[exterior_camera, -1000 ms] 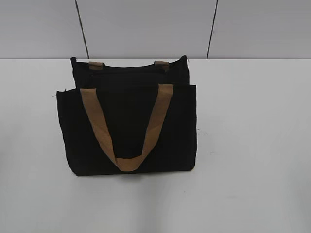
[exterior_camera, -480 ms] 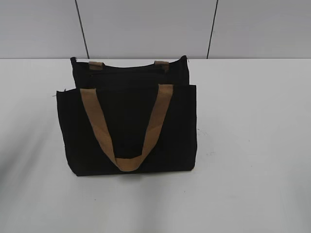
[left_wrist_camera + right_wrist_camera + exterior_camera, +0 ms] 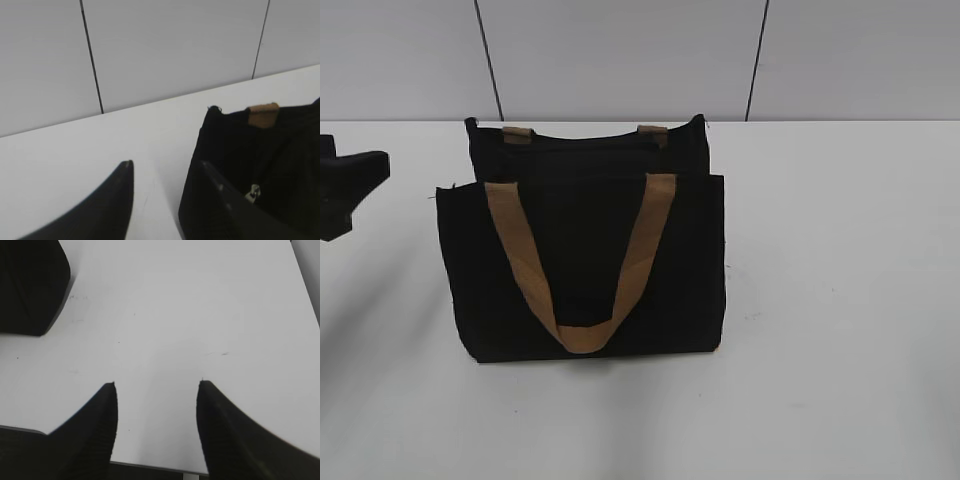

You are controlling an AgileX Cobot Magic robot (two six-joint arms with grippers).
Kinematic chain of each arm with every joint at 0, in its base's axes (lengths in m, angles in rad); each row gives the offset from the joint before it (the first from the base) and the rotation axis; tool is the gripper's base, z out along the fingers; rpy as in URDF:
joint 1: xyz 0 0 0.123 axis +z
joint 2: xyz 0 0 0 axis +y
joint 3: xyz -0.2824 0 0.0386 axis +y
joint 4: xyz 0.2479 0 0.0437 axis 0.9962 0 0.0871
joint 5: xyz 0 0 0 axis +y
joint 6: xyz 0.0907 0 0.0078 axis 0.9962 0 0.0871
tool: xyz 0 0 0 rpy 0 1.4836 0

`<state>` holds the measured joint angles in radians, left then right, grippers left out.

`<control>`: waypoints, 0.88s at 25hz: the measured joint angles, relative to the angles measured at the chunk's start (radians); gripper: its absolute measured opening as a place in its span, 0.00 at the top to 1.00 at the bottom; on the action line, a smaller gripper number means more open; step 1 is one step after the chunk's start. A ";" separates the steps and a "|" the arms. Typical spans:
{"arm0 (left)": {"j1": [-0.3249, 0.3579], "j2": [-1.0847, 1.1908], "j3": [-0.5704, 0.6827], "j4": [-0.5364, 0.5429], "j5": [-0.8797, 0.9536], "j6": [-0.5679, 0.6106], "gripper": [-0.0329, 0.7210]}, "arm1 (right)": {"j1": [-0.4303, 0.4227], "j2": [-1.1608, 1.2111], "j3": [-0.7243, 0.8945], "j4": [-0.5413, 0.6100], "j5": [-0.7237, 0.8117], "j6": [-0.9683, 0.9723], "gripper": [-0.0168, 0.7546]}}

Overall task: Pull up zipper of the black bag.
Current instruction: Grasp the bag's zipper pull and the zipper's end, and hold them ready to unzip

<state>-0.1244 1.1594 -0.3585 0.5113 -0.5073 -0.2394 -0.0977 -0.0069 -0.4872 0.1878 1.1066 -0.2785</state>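
Note:
The black bag (image 3: 580, 260) stands on the white table with a tan handle (image 3: 582, 262) hanging down its front. Its zipper line (image 3: 585, 145) runs along the top edge. In the left wrist view the bag (image 3: 280, 150) shows at the right, with a small silver pull tab (image 3: 253, 192) on it. My left gripper (image 3: 350, 185) is open and empty at the far left, apart from the bag; in its wrist view the jaws (image 3: 165, 167) stand wide. My right gripper (image 3: 157, 385) is open and empty over bare table; a bag corner (image 3: 30, 285) shows at upper left. It is out of the exterior view.
The white table (image 3: 840, 300) lies all round the bag. A grey panelled wall (image 3: 620, 50) rises behind it. The table's front edge (image 3: 150, 467) shows just under the right gripper.
My left gripper has come into the exterior view at the far left edge. The bag has not moved.

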 joint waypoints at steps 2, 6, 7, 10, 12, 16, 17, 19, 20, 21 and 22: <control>0.035 0.060 0.000 0.032 -0.063 0.000 0.26 | 0.000 0.000 0.000 0.000 0.000 0.000 0.46; 0.133 0.183 0.000 0.143 -0.212 -0.005 0.10 | 0.000 0.000 0.000 0.000 0.000 0.000 0.46; 0.155 0.221 0.000 0.184 -0.239 -0.007 0.11 | 0.000 0.000 0.000 0.000 0.000 0.000 0.46; 0.219 0.341 -0.001 0.294 -0.324 -0.010 0.18 | 0.000 0.000 0.000 0.000 0.000 0.000 0.46; 0.240 0.427 -0.001 0.352 -0.384 -0.010 0.22 | 0.000 0.000 0.000 0.000 0.000 0.000 0.46; 0.249 0.576 -0.002 0.432 -0.494 -0.009 0.24 | 0.000 0.000 0.000 0.000 0.000 0.000 0.46; 0.249 0.614 -0.002 0.439 -0.520 -0.001 0.24 | 0.000 0.000 0.000 0.000 0.000 0.000 0.46; 0.249 0.682 -0.008 0.448 -0.561 0.013 0.24 | 0.000 0.000 0.000 0.000 0.000 0.000 0.46; 0.249 0.707 -0.019 0.458 -0.578 0.016 0.24 | 0.000 0.000 0.000 0.000 0.000 0.000 0.46; 0.249 0.735 -0.032 0.474 -0.588 0.017 0.24 | 0.000 0.000 0.000 0.000 0.000 0.000 0.46; 0.249 0.760 -0.049 0.490 -0.598 0.018 0.24 | 0.000 0.000 0.000 0.000 0.000 0.000 0.46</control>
<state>0.1242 1.9197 -0.4075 1.0017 -1.1055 -0.2216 -0.0977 -0.0069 -0.4872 0.1878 1.1066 -0.2785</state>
